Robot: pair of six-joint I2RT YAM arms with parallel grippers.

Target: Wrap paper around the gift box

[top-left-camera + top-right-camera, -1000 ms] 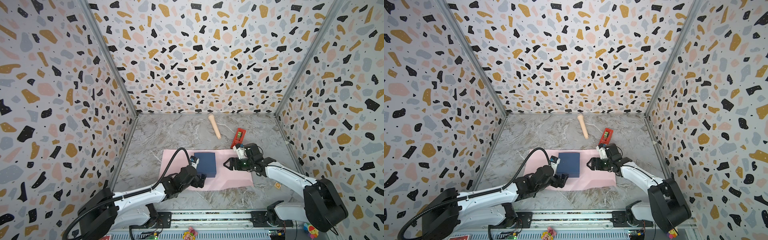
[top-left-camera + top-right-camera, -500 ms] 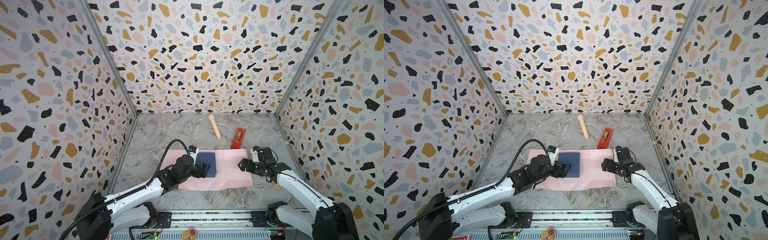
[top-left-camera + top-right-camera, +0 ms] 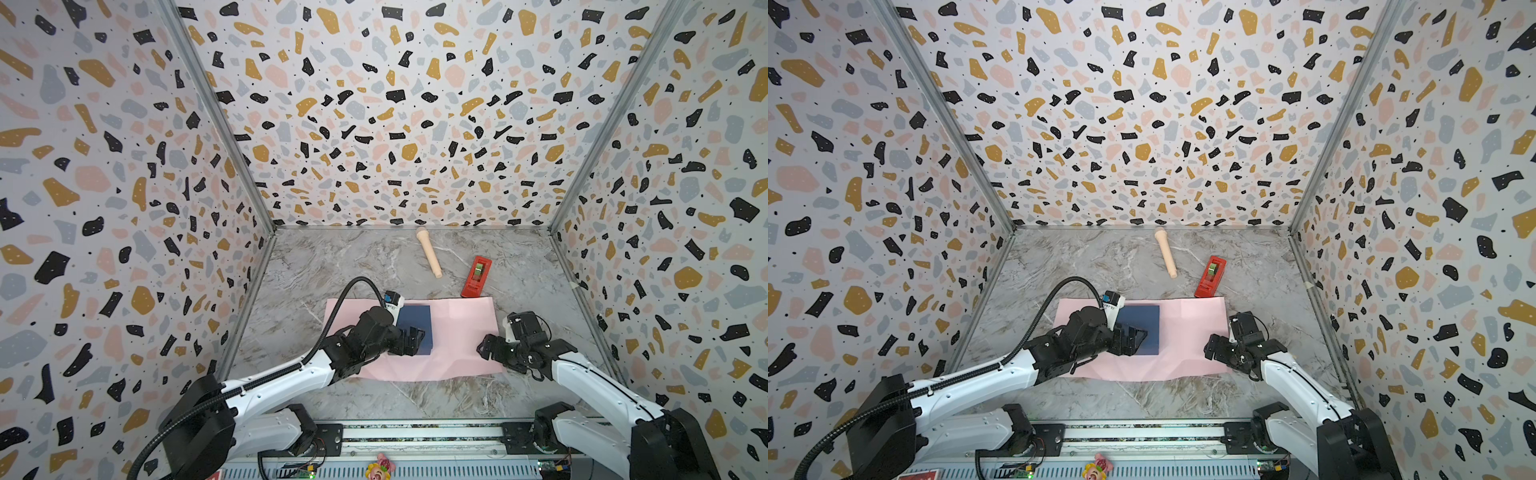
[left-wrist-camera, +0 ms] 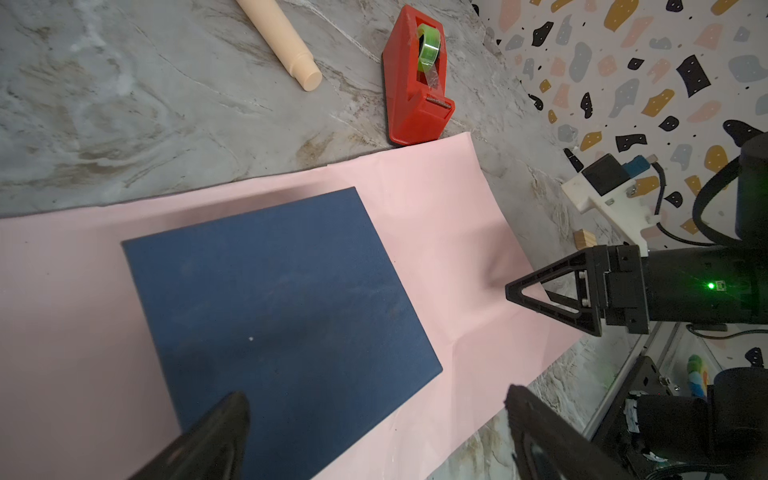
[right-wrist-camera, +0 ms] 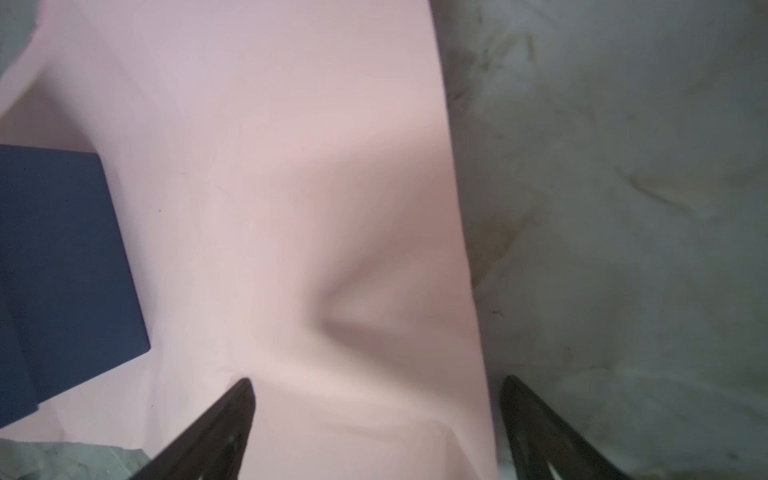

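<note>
1. Right gripper [image 3: 485,348], lower right of centre: drawn back from beside the box to the paper's right edge. Jaws spread wide and empty, one finger over the sheet and one over bare table.
2. Left gripper [image 3: 413,340]: shifted over the box's near edge, jaws wide, nothing held. It is not touching the box.
3. Paper [image 3: 457,332]: pink face up, unfolded, slightly buckled at right.
4. Gift box [image 3: 415,316]: navy, lying on the sheet left of middle. It appears placed, with the first fold pending.
5. Red tape dispenser [image 3: 476,276], at the sheet's far edge.
6. Beige toy microphone [image 3: 428,252], beyond.
</note>
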